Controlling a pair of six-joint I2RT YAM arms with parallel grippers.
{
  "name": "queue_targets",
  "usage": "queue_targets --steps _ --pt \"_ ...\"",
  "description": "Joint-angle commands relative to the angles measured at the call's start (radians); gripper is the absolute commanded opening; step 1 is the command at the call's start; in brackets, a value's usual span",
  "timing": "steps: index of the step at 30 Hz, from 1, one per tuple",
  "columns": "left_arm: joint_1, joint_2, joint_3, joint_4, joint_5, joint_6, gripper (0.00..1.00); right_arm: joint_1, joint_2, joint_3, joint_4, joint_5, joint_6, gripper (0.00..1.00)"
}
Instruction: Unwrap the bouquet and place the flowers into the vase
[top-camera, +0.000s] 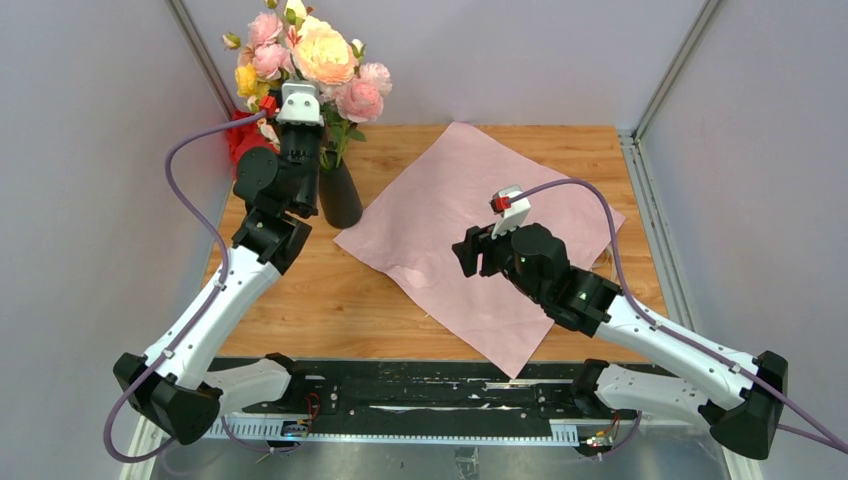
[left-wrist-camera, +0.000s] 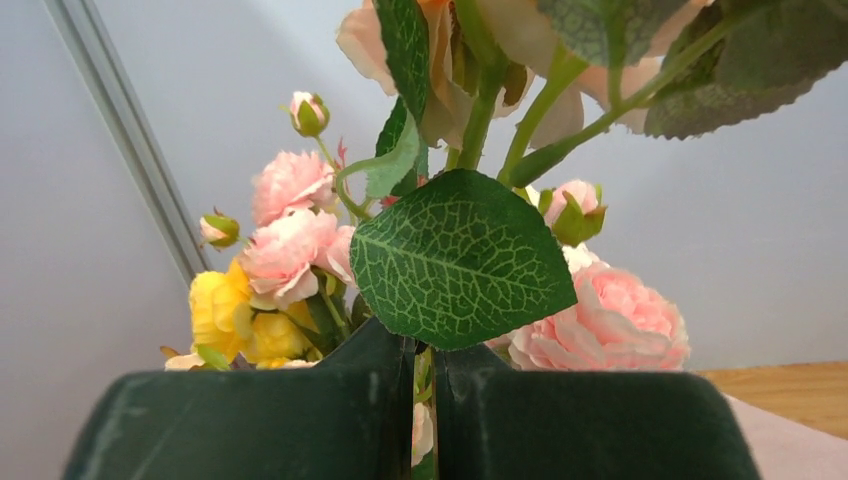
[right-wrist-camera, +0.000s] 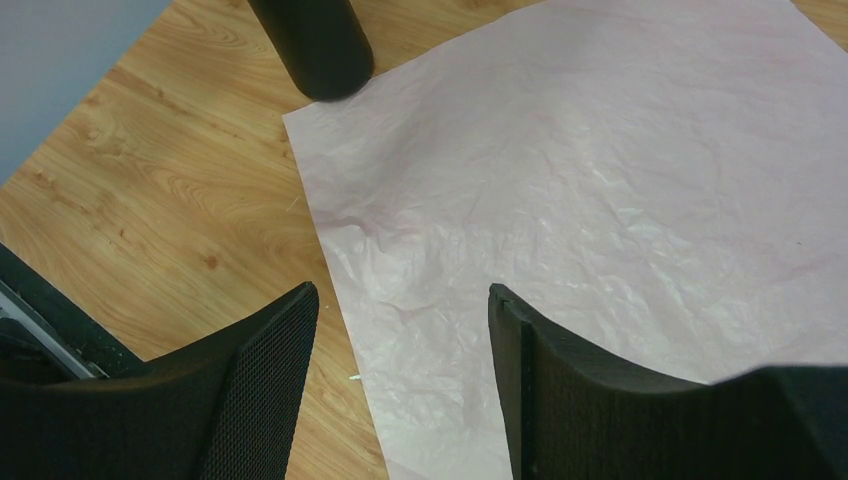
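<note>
The bouquet's paper (top-camera: 480, 230) lies spread flat on the table, pale pink side up, also seen in the right wrist view (right-wrist-camera: 600, 200). The black vase (top-camera: 340, 195) stands at the paper's left corner (right-wrist-camera: 315, 40) and holds taller stems with large pink roses (top-camera: 325, 55). My left gripper (top-camera: 300, 118) is just left of the vase mouth, shut on the thin green stems of the flowers (top-camera: 255, 60). Its jaws (left-wrist-camera: 425, 355) show a stem in the slit, with the small pink and yellow flowers (left-wrist-camera: 270, 270) above. My right gripper (top-camera: 468, 252) hovers open over the paper's near-left edge (right-wrist-camera: 400, 300), holding nothing.
A bright red cloth (top-camera: 240, 135) lies at the back left behind the left arm. Grey walls with metal posts (top-camera: 200, 50) close in the wooden table (top-camera: 330, 290) on three sides. The arms' base rail (top-camera: 420, 395) runs along the near edge.
</note>
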Motion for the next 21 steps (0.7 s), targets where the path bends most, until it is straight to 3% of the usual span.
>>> queue_targets --steps 1,21 --pt "0.027 0.003 -0.023 0.087 0.054 -0.044 0.00 -0.014 -0.008 -0.019 -0.010 -0.006 -0.011 0.66" --pt "0.029 -0.070 0.024 0.082 0.158 -0.093 0.00 -0.035 0.027 -0.028 0.000 -0.015 -0.009 0.66"
